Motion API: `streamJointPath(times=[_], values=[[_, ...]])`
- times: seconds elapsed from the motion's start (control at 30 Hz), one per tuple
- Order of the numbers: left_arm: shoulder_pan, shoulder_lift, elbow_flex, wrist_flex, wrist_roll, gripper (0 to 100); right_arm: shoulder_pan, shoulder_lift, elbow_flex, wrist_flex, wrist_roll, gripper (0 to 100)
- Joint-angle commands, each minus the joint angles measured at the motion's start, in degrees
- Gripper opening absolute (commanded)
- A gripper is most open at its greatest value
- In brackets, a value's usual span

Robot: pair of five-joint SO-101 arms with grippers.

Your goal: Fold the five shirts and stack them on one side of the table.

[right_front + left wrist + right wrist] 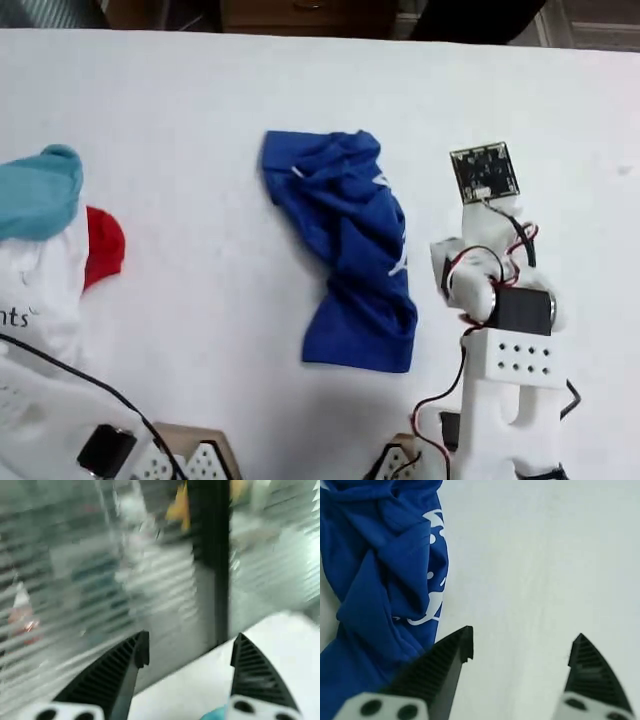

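Your white table [200,130] carries everything. The blue shirt [345,265] lies crumpled and unfolded mid-table, well apart from the other shirts. Your right arm [505,340] stands just beside it, over bare table.

At the table's left edge there's a heap: the white shirt [35,300] is biggest, the teal shirt [40,190] touches its far side, and the red shirt [105,245] pokes out from under it.

Your right gripper [524,635] has its jaws wide apart with nothing between them. It points at bare tabletop, and the blue shirt's printed edge [380,580] sits right next to one finger; can't tell if they touch.

Your left gripper [191,637] is also spread and empty. It's tipped up past the table edge toward window blinds [100,580].
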Motion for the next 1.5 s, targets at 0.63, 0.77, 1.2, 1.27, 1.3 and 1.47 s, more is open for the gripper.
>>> streamJointPath(times=[0.63,0.77,1.2,1.27,1.3,1.47], values=[[38.59,-3.34,30.11,29.63,9.76,28,-25.1,68.62,-79.03,17.1,-9.58,28.7],[38.86,-3.34,36.88,29.71,13.01,28,-25.89,81.89,-89.93,18.07,-9.67,28.7],[64.97,-0.97,39.6,16.09,6.07,28,-10.86,91.21,-105.76,37.23,-9.67,28.6],[68.13,2.29,39.6,12.31,6.07,28,-8.31,89.71,-103.74,37.32,-9.67,28.6],[69.63,4.66,39.6,11.25,6.07,28,-6.9,88.48,-102.07,37.32,-9.67,28.6],[75.34,15.65,37.41,10.46,6.07,28,-1.71,77.05,-87.65,37.32,-9.23,28.6]])
